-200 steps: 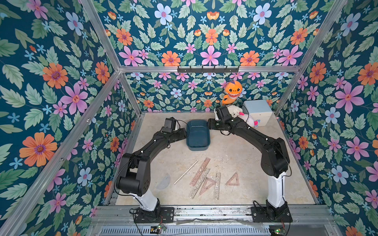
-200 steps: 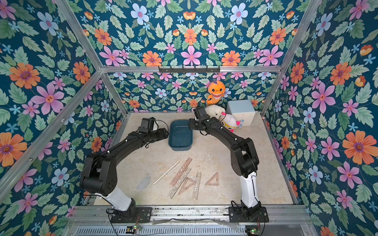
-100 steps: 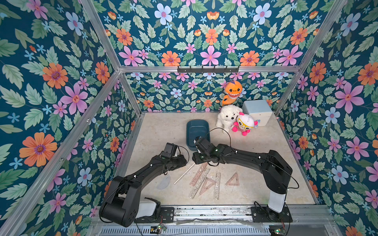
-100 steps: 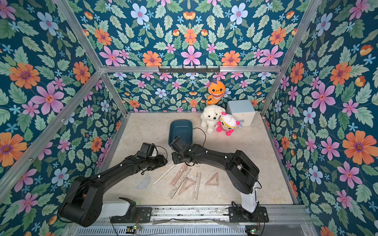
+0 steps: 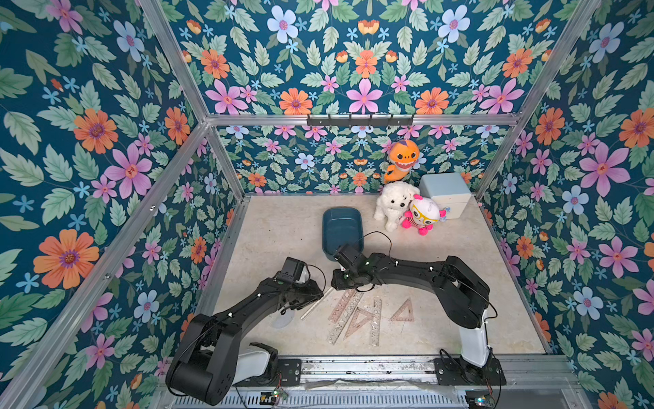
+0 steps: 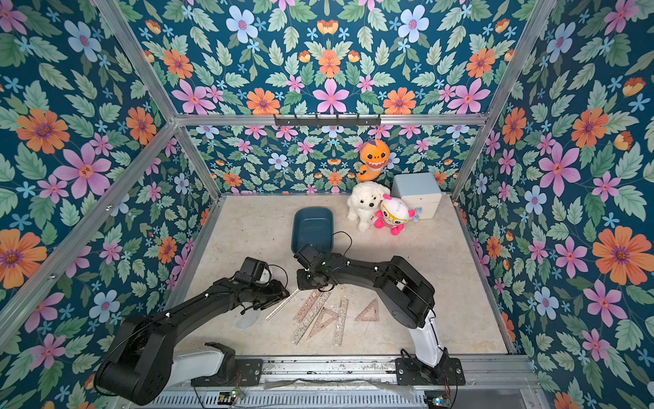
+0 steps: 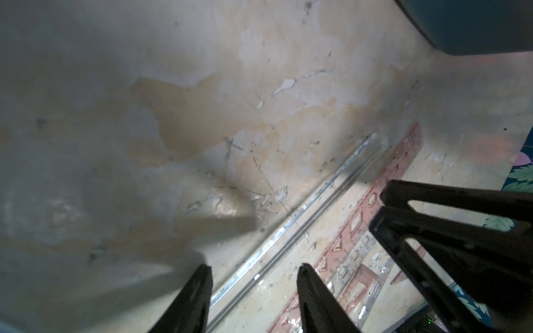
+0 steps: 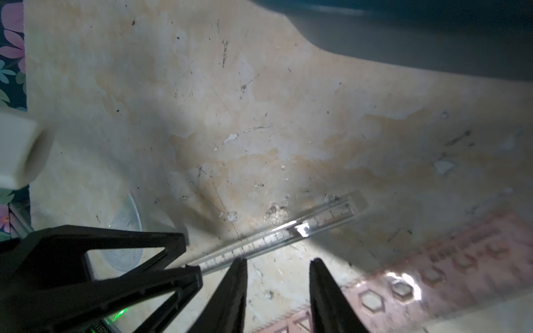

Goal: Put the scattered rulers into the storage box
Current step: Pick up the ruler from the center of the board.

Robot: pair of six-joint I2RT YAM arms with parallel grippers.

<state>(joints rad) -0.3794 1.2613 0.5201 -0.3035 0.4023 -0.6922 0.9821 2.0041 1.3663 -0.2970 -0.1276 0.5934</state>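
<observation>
While every ruler lies flat on the desk (image 5: pixel 276 233), the left arm (image 5: pixel 254 302) and right arm (image 5: pixel 417 271) bend low over them in the lower middle of both top views. The box (image 5: pixel 341 226), dark teal and seemingly empty, sits at the centre of the frame, just above the arms. The rulers fan out in a row: a protractor (image 5: pixel 283 320) at the left, a clear ruler (image 5: pixel 315 306), several pink rulers (image 5: pixel 354 315), then a set square (image 5: pixel 403 312) at the right.

In the left wrist view, at the bottom edge, the left pincer (image 7: pixel 255 276) is spread, its fingers (image 7: pixel 199 288) standing either side of the clear ruler and pinching nothing. In the right wrist view the right pincer (image 8: pixel 278 268) is also spread and empty, between the clear ruler and a pink one.

The step in hand looks like the first pick-up. The next move probably calls for closing on the thin clear ruler's edges, lifting it, and carrying it up to the box.
</observation>
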